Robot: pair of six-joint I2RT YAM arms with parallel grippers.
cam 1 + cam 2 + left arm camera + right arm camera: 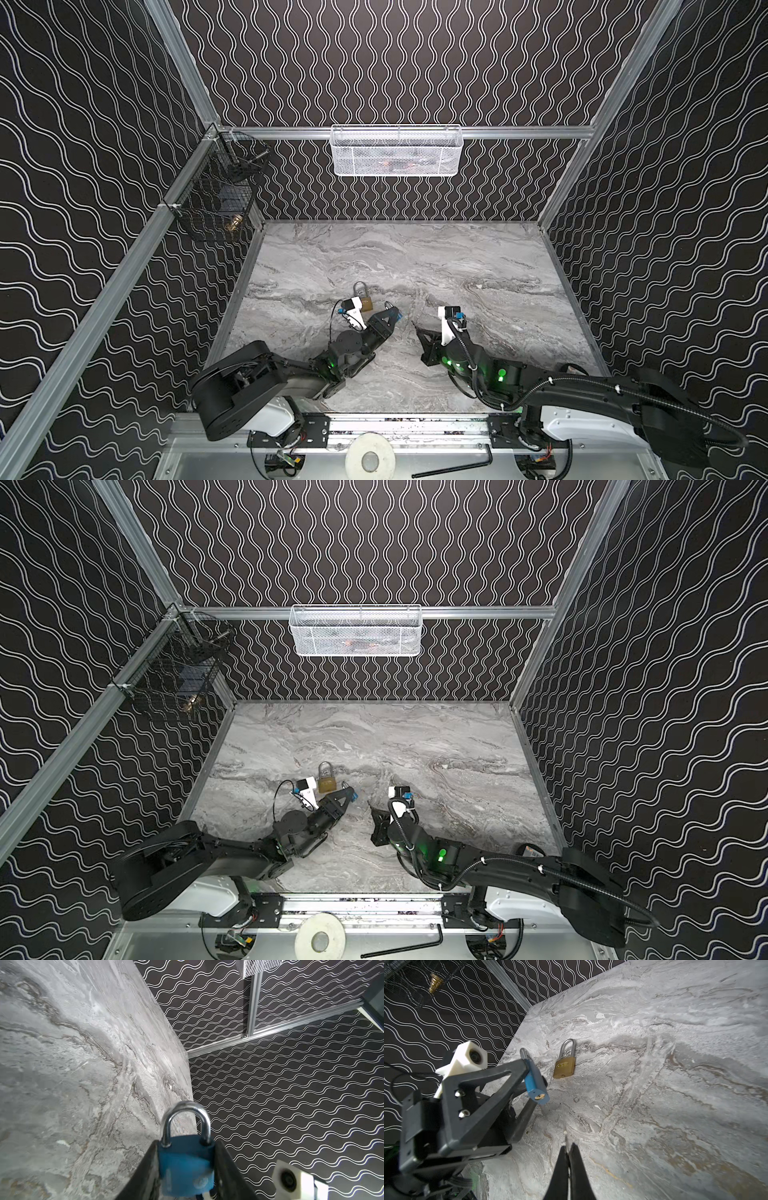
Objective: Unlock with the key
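My left gripper is shut on a blue padlock and holds it above the marble table, its steel shackle pointing away from the arm. In the right wrist view the padlock's brass keyhole faces my right gripper. That gripper is shut on a thin silver key. Only the key's tip shows past the fingertips, a short gap from the keyhole. A second, brass padlock lies flat on the table behind the left gripper.
A white mesh basket hangs on the back rail. A black wire basket hangs at the back left corner. In front of the table's edge, on the metal base, lie a roll of tape and a black hex key.
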